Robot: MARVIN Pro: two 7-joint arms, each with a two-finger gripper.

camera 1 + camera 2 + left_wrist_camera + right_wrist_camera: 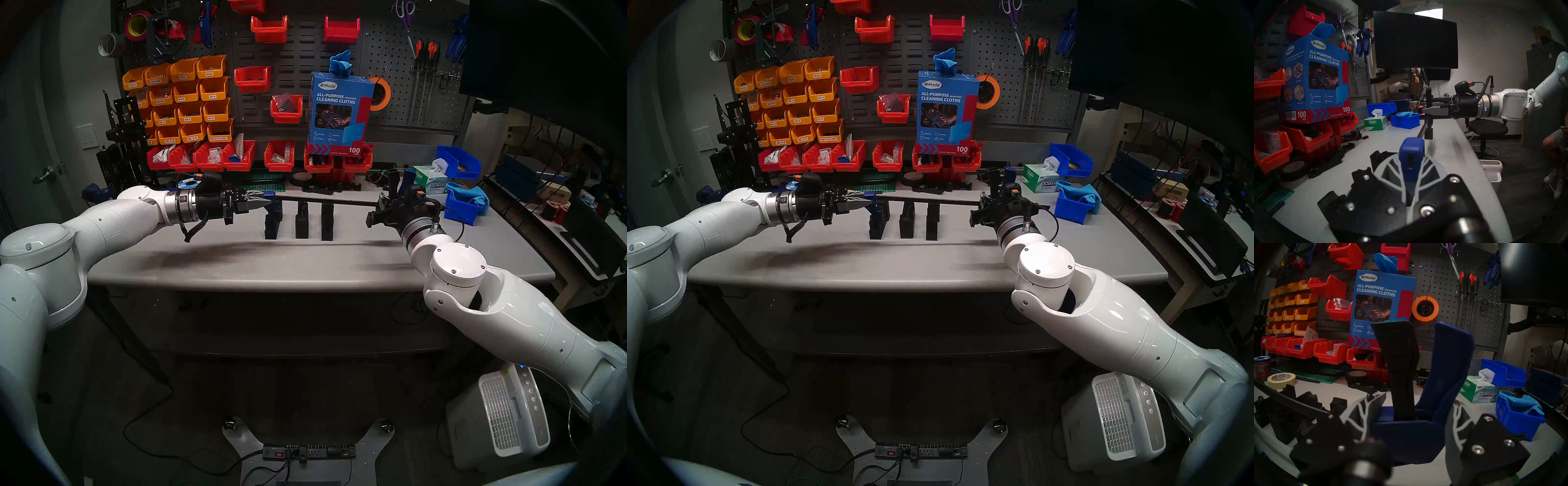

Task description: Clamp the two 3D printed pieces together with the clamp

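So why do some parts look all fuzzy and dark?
In both wrist views the end effector fingers sit too close, so they blur; the cloth box behind stays sharp. In the head views a long soft shadow crosses the table, and the edges go dark.

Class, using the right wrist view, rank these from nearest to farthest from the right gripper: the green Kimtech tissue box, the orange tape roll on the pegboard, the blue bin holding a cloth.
1. Blue bin holding a cloth, on the table, right.
2. Green Kimtech tissue box, farther back, right.
3. Orange tape roll, hanging on the back pegboard.
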